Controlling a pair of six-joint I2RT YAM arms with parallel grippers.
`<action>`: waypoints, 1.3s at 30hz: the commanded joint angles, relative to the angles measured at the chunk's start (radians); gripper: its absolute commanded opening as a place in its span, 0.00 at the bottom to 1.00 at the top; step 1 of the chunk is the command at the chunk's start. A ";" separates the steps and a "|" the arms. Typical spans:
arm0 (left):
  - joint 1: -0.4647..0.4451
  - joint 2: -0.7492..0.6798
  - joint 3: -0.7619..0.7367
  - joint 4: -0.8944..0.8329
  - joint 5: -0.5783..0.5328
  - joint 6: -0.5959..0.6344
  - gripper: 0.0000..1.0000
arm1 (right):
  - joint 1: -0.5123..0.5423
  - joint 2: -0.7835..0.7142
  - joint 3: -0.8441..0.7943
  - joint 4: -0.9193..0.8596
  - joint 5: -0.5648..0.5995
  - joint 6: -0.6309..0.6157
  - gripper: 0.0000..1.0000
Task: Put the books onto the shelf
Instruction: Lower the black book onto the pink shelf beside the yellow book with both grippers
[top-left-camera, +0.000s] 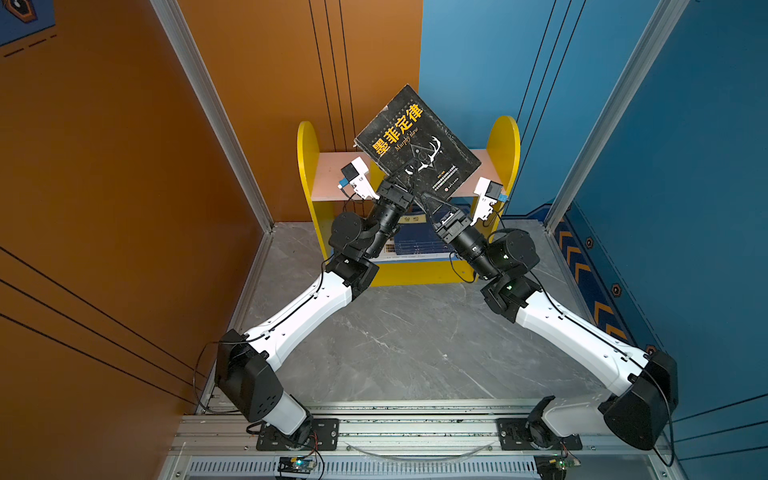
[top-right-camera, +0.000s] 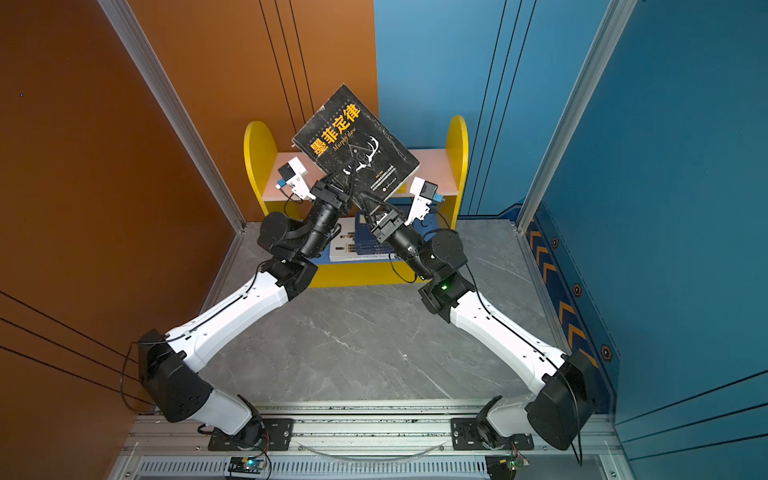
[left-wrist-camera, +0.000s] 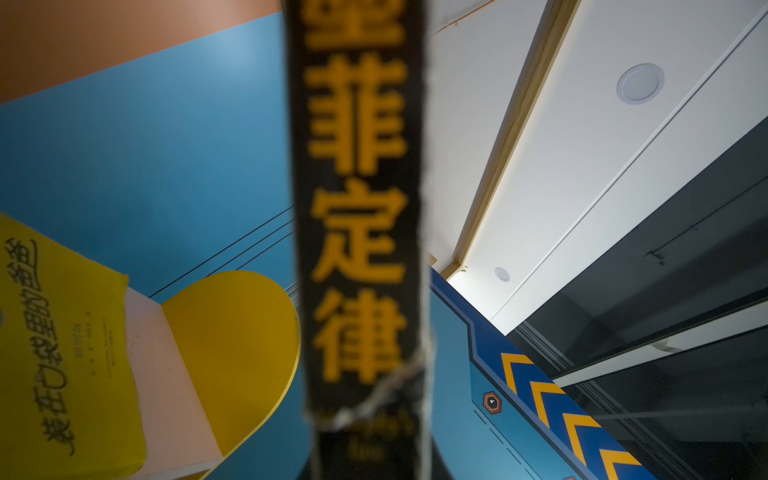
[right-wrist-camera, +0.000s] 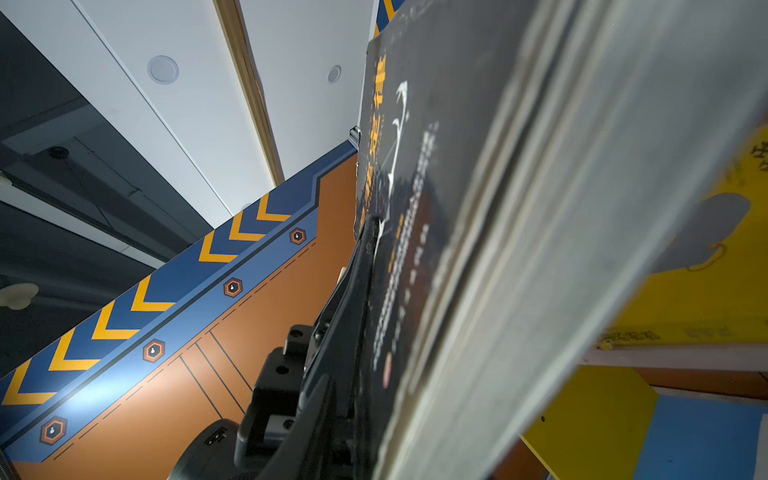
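Left gripper pinches black book at its lower edge; shelf just beyond. Right gripper alongside, same edge (can't tell if gripping). Risk: uncoordinated pull twists book loose, drops short of shelf.

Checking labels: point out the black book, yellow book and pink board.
black book (top-left-camera: 417, 143): in a top view, cover middle.
yellow book (left-wrist-camera: 62, 332): left wrist view, cover.
pink board (top-left-camera: 327, 176): in a top view, bare left part.

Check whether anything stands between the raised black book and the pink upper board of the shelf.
Yes. A yellow book occupies the pink upper board, largely hidden in both top views by the black book that the left gripper holds. Whether it stands or lies flat is unclear.
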 joint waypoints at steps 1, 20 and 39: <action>-0.010 -0.017 0.001 0.094 -0.031 0.020 0.00 | -0.004 -0.010 -0.007 0.040 0.032 0.014 0.27; 0.277 -0.199 -0.088 -0.258 0.380 0.044 0.72 | -0.261 -0.063 0.042 -0.133 -0.404 0.210 0.09; 0.399 -0.243 -0.008 -0.630 0.720 0.119 0.75 | -0.392 -0.168 0.049 -0.293 -0.652 0.196 0.09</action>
